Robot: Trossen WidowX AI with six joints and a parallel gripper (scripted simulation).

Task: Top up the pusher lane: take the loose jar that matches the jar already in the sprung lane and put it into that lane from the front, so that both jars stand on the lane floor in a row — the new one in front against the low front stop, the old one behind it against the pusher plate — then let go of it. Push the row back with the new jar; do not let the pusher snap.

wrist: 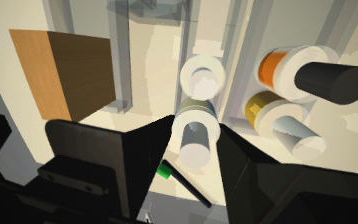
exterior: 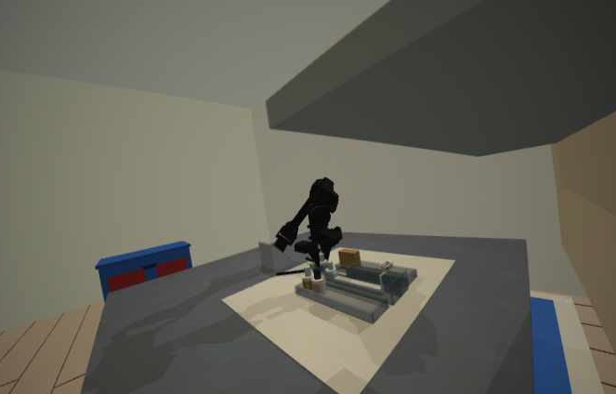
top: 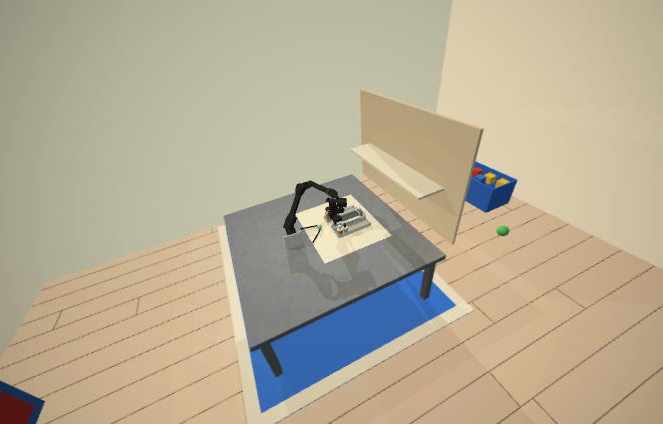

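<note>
My gripper [wrist: 195, 123] [exterior: 321, 262] [top: 336, 219] is shut on a jar [wrist: 196, 131] with a white lid, a grey knob and a grey-green band. It holds the jar roughly upright at the front end of the middle lane [wrist: 183, 55] [exterior: 357, 289]. Just behind it in that lane stands another jar [wrist: 202, 77] [exterior: 331, 270] with a white lid and a pale knob. The two overlap in the wrist view, and I cannot tell whether they touch. The pusher plate [wrist: 208, 51] shows right behind the rear jar. The held jar's base and the low front stop are hidden.
An orange jar [wrist: 274, 70] [exterior: 318, 285] with a black knob and a yellow jar [wrist: 260, 111] [exterior: 307, 282] with a grey knob stand together at the neighbouring lane's front. A wooden block [wrist: 88, 75] [exterior: 347, 257] stands on the other side. A dark rod [wrist: 188, 186] lies in front.
</note>
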